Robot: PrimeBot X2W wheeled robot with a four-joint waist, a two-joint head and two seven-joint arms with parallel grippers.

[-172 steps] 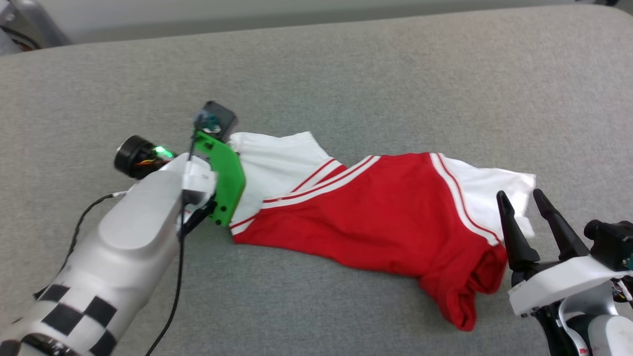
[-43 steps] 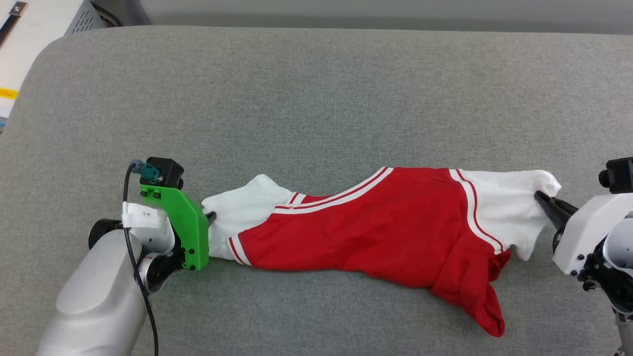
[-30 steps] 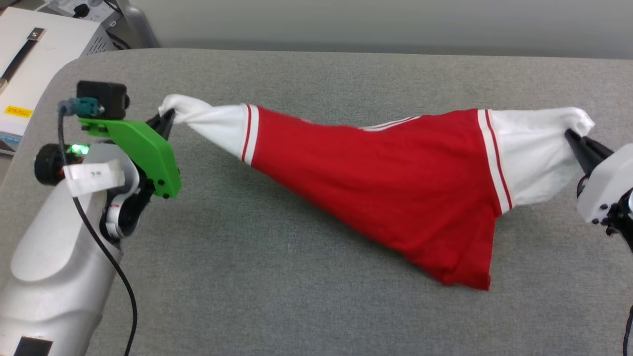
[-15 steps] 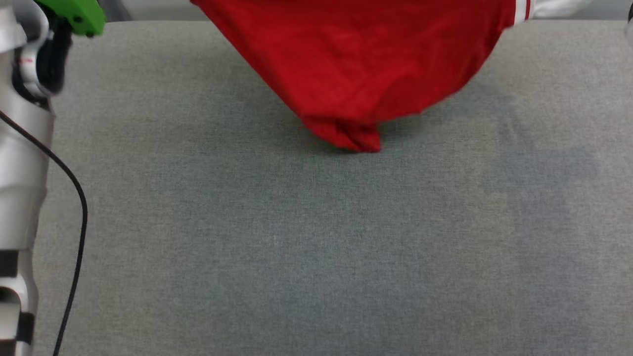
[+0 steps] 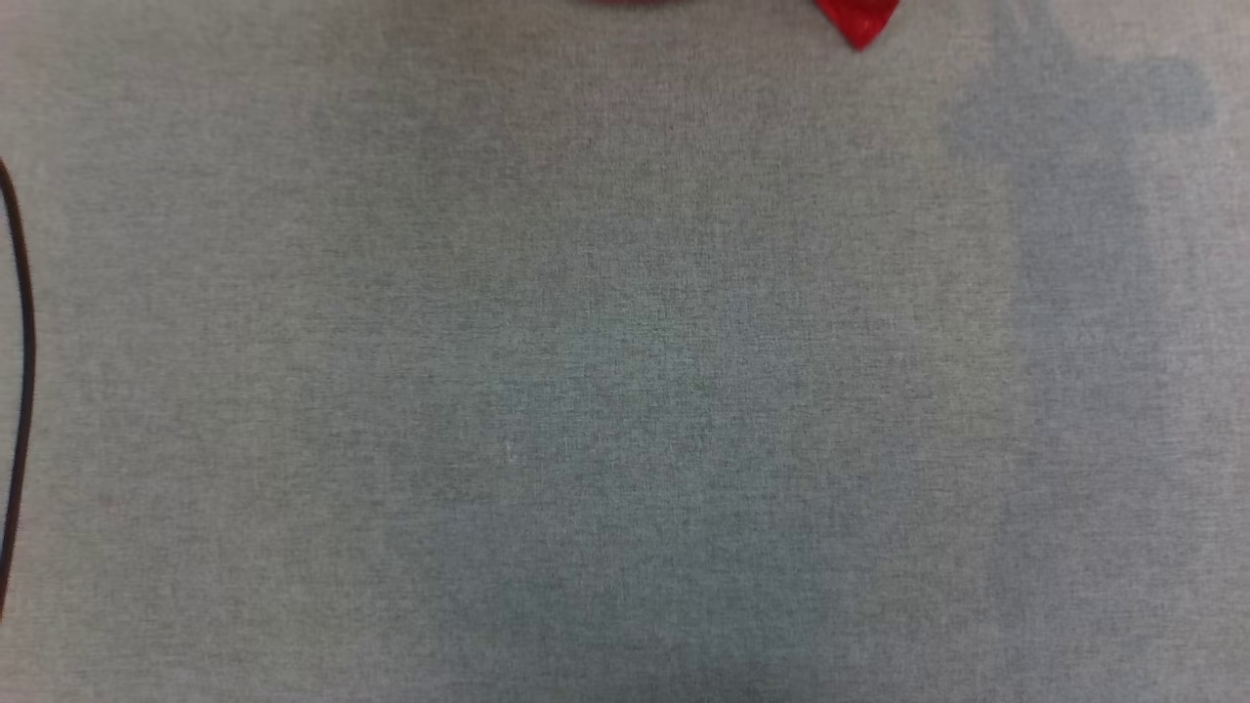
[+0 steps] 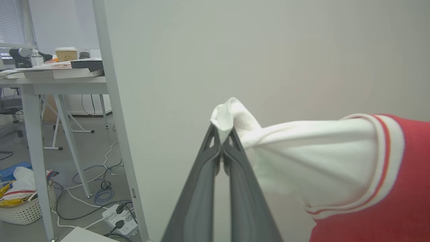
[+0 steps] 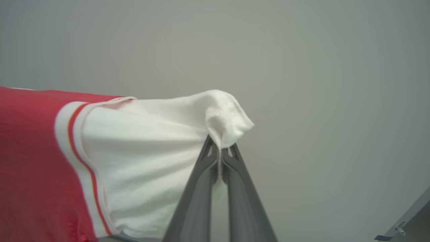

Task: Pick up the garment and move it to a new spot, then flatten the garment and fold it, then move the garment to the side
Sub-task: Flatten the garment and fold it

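Observation:
The garment [image 6: 369,188] is a red shirt with white sleeves and red-white striped trim, held up in the air between both arms. In the left wrist view my left gripper [image 6: 221,141] is shut on the bunched end of one white sleeve. In the right wrist view my right gripper [image 7: 220,148] is shut on the tip of the other white sleeve, with the garment [image 7: 33,161] stretching away to the left. In the head view a small red tip of the garment [image 5: 859,20] hangs at the top edge above the grey table [image 5: 625,391].
A black cable [image 5: 20,322] runs along the left edge of the head view. The left wrist view shows a pale partition wall [image 6: 268,50], a desk [image 6: 53,80] with a cup, floor cables and a white basket [image 6: 23,208] at the left.
Both grippers have lifted the garment higher; in the head view it has gone from a large hanging red mass to a small tip at the top edge. The left arm has left that view.

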